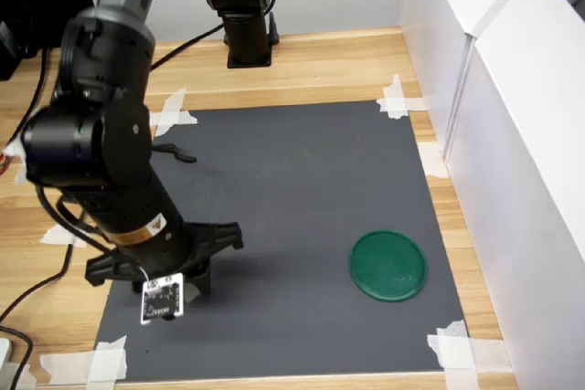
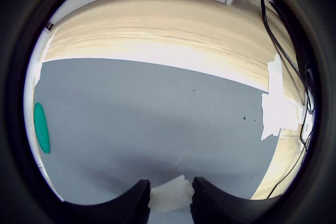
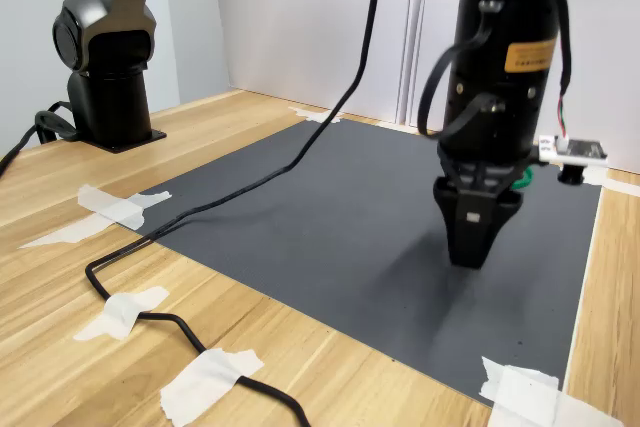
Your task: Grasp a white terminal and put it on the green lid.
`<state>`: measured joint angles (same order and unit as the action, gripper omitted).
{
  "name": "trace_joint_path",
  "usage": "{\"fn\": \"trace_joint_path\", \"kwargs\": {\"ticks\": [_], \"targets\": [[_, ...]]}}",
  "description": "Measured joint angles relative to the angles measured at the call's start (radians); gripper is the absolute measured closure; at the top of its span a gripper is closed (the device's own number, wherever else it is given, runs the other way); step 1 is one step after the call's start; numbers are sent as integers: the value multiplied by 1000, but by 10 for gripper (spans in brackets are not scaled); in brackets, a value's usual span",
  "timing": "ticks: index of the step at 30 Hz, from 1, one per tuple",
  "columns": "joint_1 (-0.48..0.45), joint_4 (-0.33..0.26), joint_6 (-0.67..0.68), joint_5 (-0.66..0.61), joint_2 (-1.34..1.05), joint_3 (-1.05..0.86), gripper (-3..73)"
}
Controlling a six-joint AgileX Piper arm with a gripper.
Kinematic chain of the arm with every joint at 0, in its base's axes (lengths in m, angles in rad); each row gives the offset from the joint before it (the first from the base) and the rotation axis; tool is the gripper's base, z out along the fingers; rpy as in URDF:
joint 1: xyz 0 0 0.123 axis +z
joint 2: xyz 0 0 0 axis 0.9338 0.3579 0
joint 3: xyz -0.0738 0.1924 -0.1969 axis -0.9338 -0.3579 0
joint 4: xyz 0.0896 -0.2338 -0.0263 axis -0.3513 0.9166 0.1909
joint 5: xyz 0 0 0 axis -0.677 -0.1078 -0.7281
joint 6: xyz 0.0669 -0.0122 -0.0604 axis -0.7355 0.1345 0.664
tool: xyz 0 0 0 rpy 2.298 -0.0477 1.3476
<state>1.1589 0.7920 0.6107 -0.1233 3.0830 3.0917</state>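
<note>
End effector: low over the dark mat, fingers closed narrowly on the white terminal. Green lid: on the mat, well to the first exterior view's right. Handling: keep grip firm, lift clear, release centred on lid.

Lab test bench: wooden table, dark mat taped at its corners, white partition boards, loose cable.

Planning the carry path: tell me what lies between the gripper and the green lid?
Only bare dark mat between gripper and green lid, in the first exterior view.
</note>
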Motion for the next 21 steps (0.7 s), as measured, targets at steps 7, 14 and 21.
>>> {"fn": "trace_joint_path", "kwargs": {"ticks": [7, 14, 21], "targets": [[103, -5, -4, -52, -92, 0, 403], [271, -50, -6, -53, -116, 0, 403], [386, -59, -34, -43, -104, 0, 403]]}}
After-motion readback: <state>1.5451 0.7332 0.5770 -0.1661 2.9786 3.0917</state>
